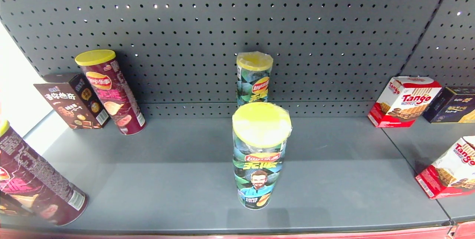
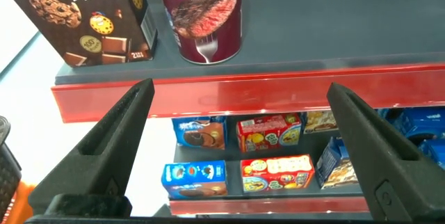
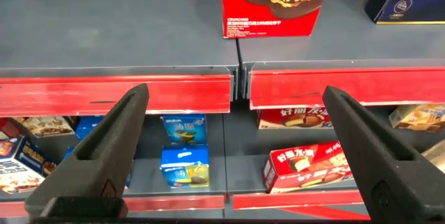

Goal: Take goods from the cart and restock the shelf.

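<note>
Currently both arms look idle between placements. Left gripper (image 2: 240,92): jaws released, nothing in them, facing the shelf's red front lip (image 2: 389,85). Right gripper (image 3: 235,93): same, spread and empty.

Task item: front green chip can (image 1: 261,157) stands upright mid-shelf, on the grey shelf (image 1: 178,179). The rear green can (image 1: 254,79) is behind it against the pegboard.

My read: that can is placed, so the next step is another pick from the cart. It calls for backing both arms away from the lip, then setting the new item beside the green cans without bumping them.

Hard to see:
- front can's lid covers the rear can's base
- maroon can (image 1: 33,179) at the near left is cut off by the frame
- near wafer box (image 1: 451,168) is cut off too
- can't tell where the cart is
</note>
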